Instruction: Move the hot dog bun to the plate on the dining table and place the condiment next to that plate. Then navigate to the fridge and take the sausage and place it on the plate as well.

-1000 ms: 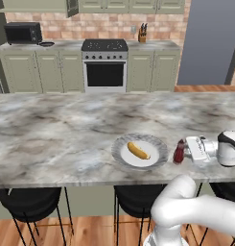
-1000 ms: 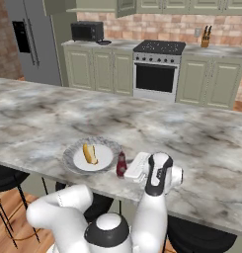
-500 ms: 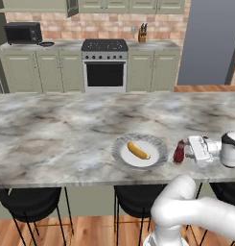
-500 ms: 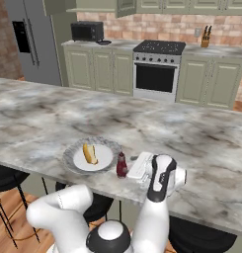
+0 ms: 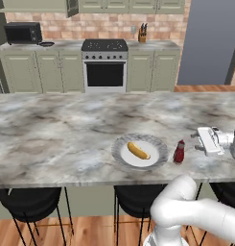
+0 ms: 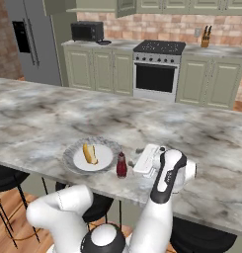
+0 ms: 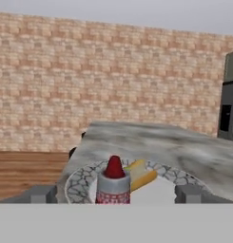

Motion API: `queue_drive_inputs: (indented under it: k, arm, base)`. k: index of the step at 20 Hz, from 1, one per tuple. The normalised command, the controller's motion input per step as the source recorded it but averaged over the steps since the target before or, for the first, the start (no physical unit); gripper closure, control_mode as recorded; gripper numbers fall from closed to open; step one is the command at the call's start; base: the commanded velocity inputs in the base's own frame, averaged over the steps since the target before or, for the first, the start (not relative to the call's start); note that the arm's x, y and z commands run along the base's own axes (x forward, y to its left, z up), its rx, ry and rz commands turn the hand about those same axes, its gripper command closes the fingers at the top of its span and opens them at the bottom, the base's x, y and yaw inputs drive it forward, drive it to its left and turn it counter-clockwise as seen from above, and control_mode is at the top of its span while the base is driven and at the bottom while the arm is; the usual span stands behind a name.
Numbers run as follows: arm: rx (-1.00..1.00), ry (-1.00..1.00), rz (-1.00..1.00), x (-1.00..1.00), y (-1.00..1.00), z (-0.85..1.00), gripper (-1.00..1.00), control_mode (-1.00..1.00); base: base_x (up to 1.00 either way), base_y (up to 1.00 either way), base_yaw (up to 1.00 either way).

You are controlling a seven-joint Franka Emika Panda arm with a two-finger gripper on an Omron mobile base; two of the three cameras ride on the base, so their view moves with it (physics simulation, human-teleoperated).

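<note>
Since a second ago the tool (image 5: 201, 142) has been backing away from the condiment (image 5: 179, 152), sliding to the right along the tabletop (image 5: 56, 139), and its jaws are now standing wide with nothing between them. The condiment is standing upright just beside the right rim of the plate (image 5: 120, 156), apart from it by a narrow gap, and the hot dog bun (image 5: 138, 150) is lying across the plate's middle.

The step in hand looks like the release and retreat after setting the bottle down. To finish it well, the tool is best drawn straight back and upward, away from the bottle, with no sideways sweep, since a tall narrow bottle is likely to tip at a light knock. In the hand view the condiment (image 7: 114, 185) is sitting between the two fingertips (image 7: 42, 193), so the jaws should keep wide until they are past it.

The plate and bottle are sitting near the tabletop's front edge, above the black stools (image 5: 28, 199). Behind them the marble is lying open and wide. The fridge (image 6: 31, 42) is standing far off to the left, beyond the table, so the base will need room to drive round.
</note>
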Motion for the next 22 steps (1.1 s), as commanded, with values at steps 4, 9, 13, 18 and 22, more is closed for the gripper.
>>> queue_drive_inputs:
  k: [4, 9, 13, 18, 22]
  arm:
    - [-0.01, -0.05, 0.0, -0.45, -0.01, 0.78, -1.0, -1.0]
    - [-0.07, -0.15, 0.0, -0.77, 0.02, 0.77, -1.0, -1.0]
    - [-0.09, -0.16, -0.06, -0.83, 0.12, 0.73, -1.0, -1.0]
    - [-0.12, -0.07, -0.15, -0.69, 0.39, 0.5, -1.0, -1.0]
    - [-0.09, 0.0, -0.18, -0.59, 0.42, 0.32, -1.0, -1.0]
  base:
    - [0.0, 0.0, 0.0]
    - [0.0, 0.0, 0.0]
    - [0.0, 0.0, 0.0]
    - [0.0, 0.0, 0.0]
    - [0.0, 0.0, 0.0]
